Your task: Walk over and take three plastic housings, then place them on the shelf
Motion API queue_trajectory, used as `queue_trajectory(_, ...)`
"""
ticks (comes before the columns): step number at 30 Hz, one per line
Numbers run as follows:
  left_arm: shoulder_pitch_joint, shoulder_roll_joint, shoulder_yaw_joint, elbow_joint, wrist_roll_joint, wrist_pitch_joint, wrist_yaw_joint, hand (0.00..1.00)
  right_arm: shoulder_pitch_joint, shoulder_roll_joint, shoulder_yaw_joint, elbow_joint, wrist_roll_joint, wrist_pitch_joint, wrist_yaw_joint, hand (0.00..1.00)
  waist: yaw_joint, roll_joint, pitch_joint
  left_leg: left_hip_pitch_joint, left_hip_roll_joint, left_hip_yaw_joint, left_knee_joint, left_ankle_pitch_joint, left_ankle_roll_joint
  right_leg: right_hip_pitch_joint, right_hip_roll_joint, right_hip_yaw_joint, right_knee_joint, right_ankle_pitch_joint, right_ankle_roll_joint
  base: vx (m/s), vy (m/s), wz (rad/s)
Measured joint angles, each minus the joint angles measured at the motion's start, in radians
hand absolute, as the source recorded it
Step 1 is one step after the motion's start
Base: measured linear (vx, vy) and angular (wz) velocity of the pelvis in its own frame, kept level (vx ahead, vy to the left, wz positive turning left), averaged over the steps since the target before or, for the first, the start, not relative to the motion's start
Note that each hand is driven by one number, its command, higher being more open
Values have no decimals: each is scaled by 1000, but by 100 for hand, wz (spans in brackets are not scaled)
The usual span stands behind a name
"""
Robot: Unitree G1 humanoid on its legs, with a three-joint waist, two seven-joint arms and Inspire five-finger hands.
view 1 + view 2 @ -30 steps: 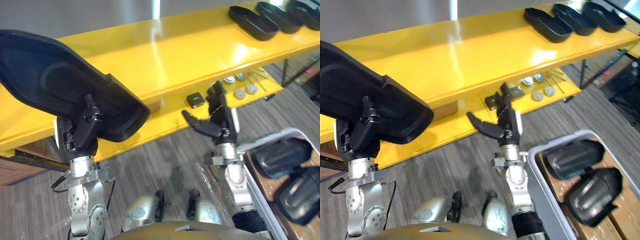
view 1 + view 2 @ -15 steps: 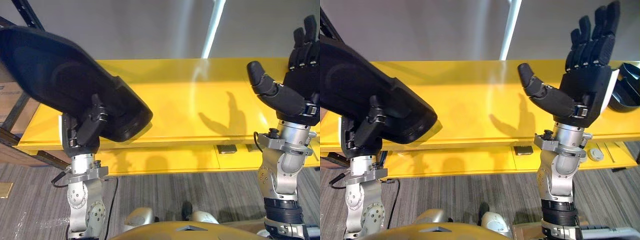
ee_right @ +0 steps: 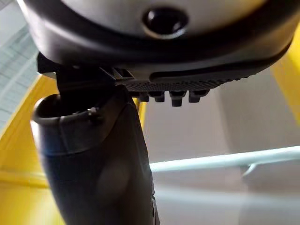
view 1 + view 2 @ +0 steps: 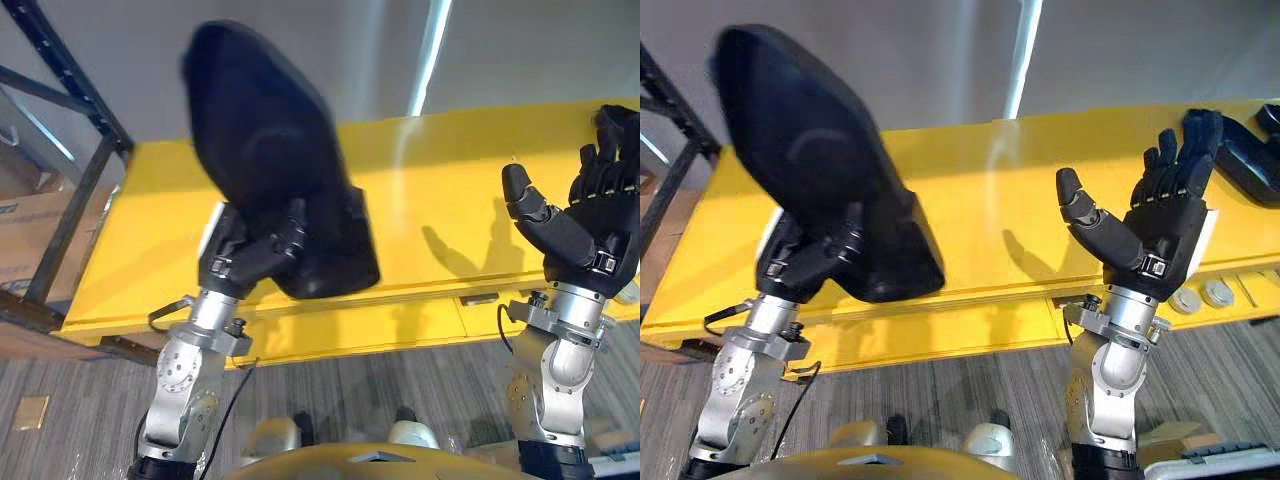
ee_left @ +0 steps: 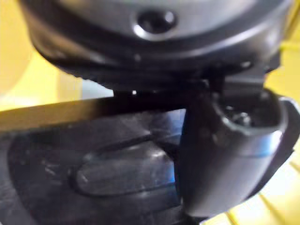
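Black plastic housing point(image 4: 265, 170): large, elongated, rounded at the far end, tilted steeply upward. Clamped at its near end in the left robot hand point(image 4: 255, 250), fingers and thumb curled round the rim. In the left wrist view, thumb point(image 5: 225, 154) pressed against the housing's dark ribbed face. Seen against the left part of the yellow shelf point(image 4: 440, 170) and the grey wall behind; near end over the shelf's front edge, contact with the shelf not discernible.

Right robot hand point(image 4: 1165, 240): raised, palm turned up, fingers spread and straight, thumb standing apart, nothing held. Placed over the shelf's right part, well apart from the held housing.

Further black housings point(image 4: 1250, 160): lying on the shelf top at its far right end.

Round metal discs point(image 4: 1203, 295): side by side on the lower tier, below the right robot hand.

Dark rack frame point(image 4: 70, 170): slanted upright beside the shelf's left end.

Grey carpeted floor point(image 4: 340, 380): beneath the shelf.
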Motion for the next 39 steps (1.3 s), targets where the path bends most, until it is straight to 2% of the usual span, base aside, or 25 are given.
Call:
queue_trajectory(4, -171, 39, -117, 13, 35, 98, 36, 0, 35, -11, -19, -7, 2, 65, 10, 100, -51, -5, -6, 12, 36, 63, 0, -9, -15, -26, 33, 54, -16, 19, 4, 27, -42, -48)
queue_trajectory(7, -288, 44, -160, 72, 36, 127, 113, 0, 65, -20, -54, -15, 5, 75, 32, 100, -87, -5, -6, 39, 49, 115, -17, -14, -21, -36, 49, 103, -20, 25, 2, -9, -16, -55)
queue_trajectory(9, -377, 47, -163, 144, 74, 145, 176, 0, 77, -21, -79, -36, 20, 75, 50, 100, -115, -1, -9, 38, 57, 152, -21, -19, -27, -58, 58, 139, -23, 32, -2, -57, -6, -57)
queue_trajectory(11, -519, 57, -161, 307, 156, 187, 297, 0, 84, -23, -103, -45, 59, 75, 92, 100, -157, -1, -10, 35, 68, 199, -20, -24, -32, -72, 71, 185, -69, 66, -1, -81, -20, -61)
queue_trajectory(16, -633, 70, -153, 484, 143, 256, 410, 0, 118, -25, -94, -44, 95, 97, 195, 100, -205, 1, -11, 39, 92, 248, -17, -24, -40, -94, 99, 231, -87, 89, -3, -35, -44, -35)
queue_trajectory(20, -737, 76, -152, 595, 89, 273, 460, 0, 168, -58, -8, -36, 120, 137, 303, 100, -218, 2, -10, 60, 101, 272, -35, -15, -52, -99, 113, 254, -87, 94, -9, -18, -47, -20)
queue_trajectory(22, -795, 81, -152, 673, 54, 290, 496, 0, 173, -66, 65, -24, 120, 155, 365, 100, -237, 3, -10, 68, 98, 280, -51, -9, -52, -99, 114, 261, -87, 96, -7, -59, -21, -9)
queue_trajectory(24, -825, 80, -151, 722, 18, 291, 521, 0, 185, -66, 108, -15, 120, 156, 395, 100, -244, 3, -9, 67, 98, 284, -51, -9, -52, -99, 114, 263, -89, 98, -5, -65, -16, -4)
queue_trajectory(29, -892, 78, -105, 830, -74, 292, 637, 0, 200, -65, 210, 18, 116, 163, 404, 100, -260, -1, 6, 53, 98, 293, -50, -10, -52, -107, 110, 272, -114, 111, -4, -69, -10, -4)
queue_trajectory(33, -952, 78, -56, 892, -102, 320, 664, 0, 197, -65, 228, 18, 116, 163, 397, 100, -261, -18, 35, 43, 103, 295, -45, -7, -54, -118, 110, 275, -118, 121, -8, -28, -8, -2)
queue_trajectory(36, -972, 78, -41, 925, -102, 346, 668, 0, 196, -65, 230, 17, 115, 163, 382, 100, -263, -20, 41, 36, 107, 295, -30, -11, -56, -119, 111, 275, -120, 121, -9, 0, 0, 0)
queue_trajectory(37, -972, 78, -35, 938, -102, 359, 668, 100, 195, -65, 233, 15, 115, 163, 379, 100, -264, -20, 41, 37, 108, 295, -29, -13, -58, -119, 112, 274, -121, 121, -9, 0, 0, 0)
queue_trajectory(39, -972, 78, -34, 964, -101, 376, 663, 100, 190, -65, 240, 15, 115, 163, 377, 100, -264, -21, 44, 37, 109, 295, -26, -16, -58, -117, 112, 274, -121, 121, -9, 0, 0, 0)
